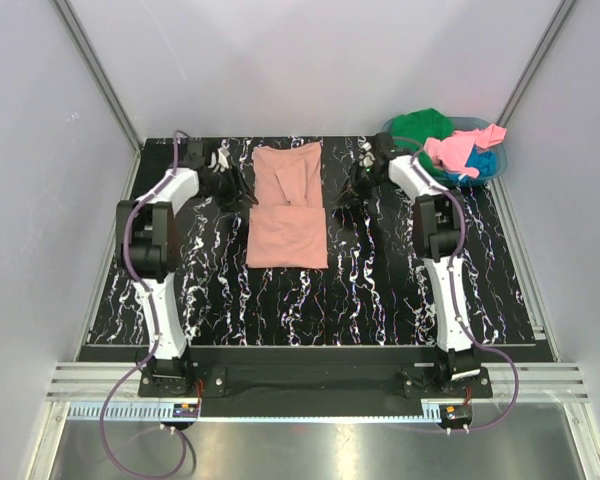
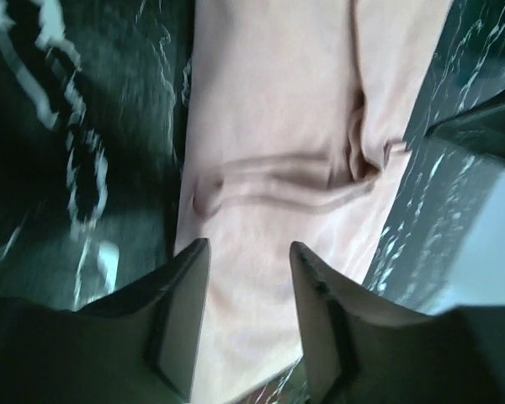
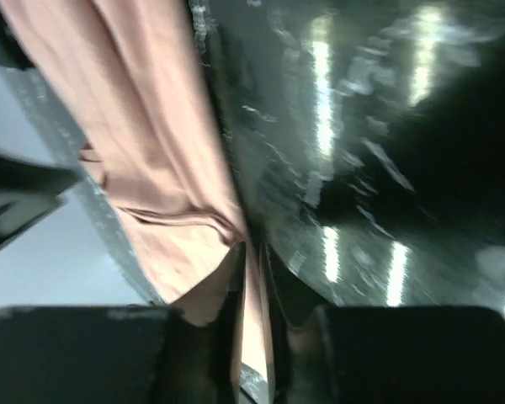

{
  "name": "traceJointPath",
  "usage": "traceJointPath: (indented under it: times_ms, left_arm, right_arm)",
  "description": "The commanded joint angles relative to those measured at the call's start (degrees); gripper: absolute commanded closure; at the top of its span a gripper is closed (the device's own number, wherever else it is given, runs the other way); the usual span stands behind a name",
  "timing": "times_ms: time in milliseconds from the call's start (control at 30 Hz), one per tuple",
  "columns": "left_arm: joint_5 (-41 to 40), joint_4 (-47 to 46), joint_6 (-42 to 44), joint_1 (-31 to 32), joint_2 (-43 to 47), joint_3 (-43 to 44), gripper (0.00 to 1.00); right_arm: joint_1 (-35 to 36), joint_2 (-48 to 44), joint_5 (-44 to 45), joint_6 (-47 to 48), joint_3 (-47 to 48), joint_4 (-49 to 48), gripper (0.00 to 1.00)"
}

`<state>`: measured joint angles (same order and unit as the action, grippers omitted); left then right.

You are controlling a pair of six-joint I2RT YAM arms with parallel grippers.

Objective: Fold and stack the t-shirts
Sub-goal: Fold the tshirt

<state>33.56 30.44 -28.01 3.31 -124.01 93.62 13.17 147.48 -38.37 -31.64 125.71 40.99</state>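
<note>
A salmon-pink t-shirt (image 1: 288,205) lies partly folded in the middle of the black marbled table (image 1: 380,290), its near half a neat rectangle. My left gripper (image 1: 238,192) is at the shirt's left edge. In the left wrist view it (image 2: 249,246) stands open over the pink cloth (image 2: 269,101), gripping nothing. My right gripper (image 1: 346,192) is at the shirt's right edge. Its jaws (image 3: 252,248) are parted by a narrow slit, with the shirt's edge (image 3: 151,126) showing in the gap. Green (image 1: 425,125), bright pink (image 1: 460,150) and blue (image 1: 485,165) t-shirts are heaped at the back right.
The teal basket (image 1: 472,123) holding the heaped shirts sits at the back right corner, just behind the right arm. White walls close in the table on three sides. Both arm bases stand at the near edge.
</note>
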Motion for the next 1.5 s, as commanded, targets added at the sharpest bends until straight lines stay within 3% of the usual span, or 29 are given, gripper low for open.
traceJointPath:
  times_ms: [0,67,100,200,333,433,567,900,1167,1467]
  left_arm:
    - [-9.5,6.8,7.5,-0.1,13.3,-3.7,0.46]
    - [-9.7,6.5,8.1,-0.1,19.5,-9.2,0.46]
    - [-9.5,5.3,8.2,0.0,21.6,-15.3,0.45]
    - [-10.2,2.4,8.3,0.1,29.2,-28.3,0.45]
    - [-8.9,-2.2,6.5,1.0,37.9,-41.3,0.42]
    - [-4.8,-9.2,1.8,1.9,40.8,-50.0,0.40]
    - [-2.9,-16.5,-4.4,2.8,38.5,-54.6,0.40]
    - [-11.1,-16.5,-11.9,2.8,35.2,-53.7,0.40]
    - [-10.7,-22.0,-23.4,2.8,31.6,-55.0,0.42]
    - [-11.0,-21.8,-23.0,2.8,26.7,-52.4,0.47]
  right_arm:
    - [-0.9,-8.8,7.3,10.9,0.0,11.6,0.72]
    - [-0.8,-12.5,6.4,11.7,-5.6,10.5,0.64]
    - [-0.3,-16.9,5.3,11.6,-14.0,8.7,0.57]
    - [1.6,-25.2,2.5,11.1,-30.2,-0.3,0.48]
    - [6.0,-33.1,2.1,10.9,-44.0,-8.2,0.32]
    - [8.8,-37.1,2.2,8.4,-51.5,-13.5,0.30]
    - [9.6,-38.3,2.4,1.9,-58.0,-20.5,0.30]
    - [9.5,-37.0,4.9,-10.5,-65.1,-29.3,0.40]
    - [9.9,-37.2,7.6,-14.8,-66.2,-31.6,0.44]
    - [10.0,-35.9,9.3,-16.0,-66.9,-32.9,0.45]
